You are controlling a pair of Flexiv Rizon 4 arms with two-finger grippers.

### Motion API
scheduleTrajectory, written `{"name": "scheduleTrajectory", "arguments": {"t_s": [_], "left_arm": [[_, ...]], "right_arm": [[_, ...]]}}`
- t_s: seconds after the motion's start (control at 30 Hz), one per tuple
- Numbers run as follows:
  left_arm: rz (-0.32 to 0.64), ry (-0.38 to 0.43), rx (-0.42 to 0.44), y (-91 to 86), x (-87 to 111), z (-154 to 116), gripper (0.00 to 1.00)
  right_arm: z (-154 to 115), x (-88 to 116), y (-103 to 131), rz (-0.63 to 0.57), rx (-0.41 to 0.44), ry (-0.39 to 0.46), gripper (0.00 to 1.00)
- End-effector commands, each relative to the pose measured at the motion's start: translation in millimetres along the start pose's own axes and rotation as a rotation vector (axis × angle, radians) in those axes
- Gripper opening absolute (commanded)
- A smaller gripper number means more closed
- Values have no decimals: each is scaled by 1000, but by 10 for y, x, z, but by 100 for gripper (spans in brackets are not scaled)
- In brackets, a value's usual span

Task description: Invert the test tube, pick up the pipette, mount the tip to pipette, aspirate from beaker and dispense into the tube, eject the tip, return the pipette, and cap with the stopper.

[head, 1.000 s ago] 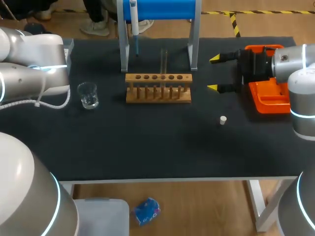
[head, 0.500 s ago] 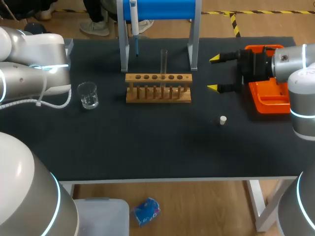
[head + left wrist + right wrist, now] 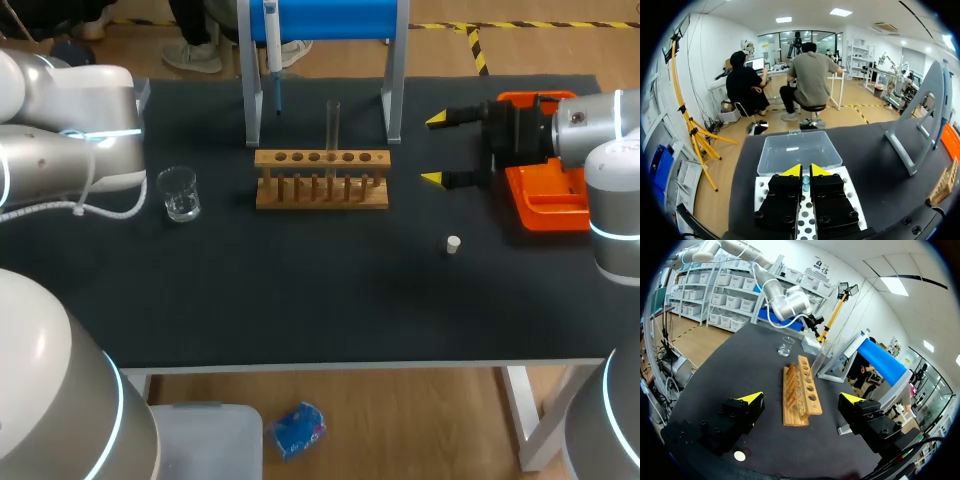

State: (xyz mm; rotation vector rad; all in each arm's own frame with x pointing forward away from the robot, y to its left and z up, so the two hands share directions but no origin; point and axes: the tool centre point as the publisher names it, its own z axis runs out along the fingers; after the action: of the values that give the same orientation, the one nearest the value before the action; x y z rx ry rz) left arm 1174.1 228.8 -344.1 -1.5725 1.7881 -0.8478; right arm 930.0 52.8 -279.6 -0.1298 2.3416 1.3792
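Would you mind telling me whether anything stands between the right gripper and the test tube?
Nothing visible does: the open right gripper faces the test tube, upright in the wooden rack, across bare table. The stand's grey leg is close beside.

The table (image 3: 408,165) is lying bare between the right gripper (image 3: 433,149) and the wooden rack (image 3: 321,178). The stand's legs (image 3: 392,90) are flanking the upright test tube (image 3: 333,125).
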Motion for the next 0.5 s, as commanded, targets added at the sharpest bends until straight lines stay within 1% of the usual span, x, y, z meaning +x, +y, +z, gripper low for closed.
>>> {"name": "scheduleTrajectory", "arguments": {"t_s": [0.03,0.33,0.4,0.5], "left_arm": [[17,-4,9,-88,-4,-147,0],[73,-24,63,-380,31,-423,0],[85,-27,76,-449,52,-496,0],[127,-16,90,-553,119,-644,0]], "right_arm": [[-2,7,-3,-1,0,-1,100],[-2,7,-3,-1,0,-1,100],[-2,7,-3,-1,0,-1,100],[-2,7,-3,-1,0,-1,100]]}}
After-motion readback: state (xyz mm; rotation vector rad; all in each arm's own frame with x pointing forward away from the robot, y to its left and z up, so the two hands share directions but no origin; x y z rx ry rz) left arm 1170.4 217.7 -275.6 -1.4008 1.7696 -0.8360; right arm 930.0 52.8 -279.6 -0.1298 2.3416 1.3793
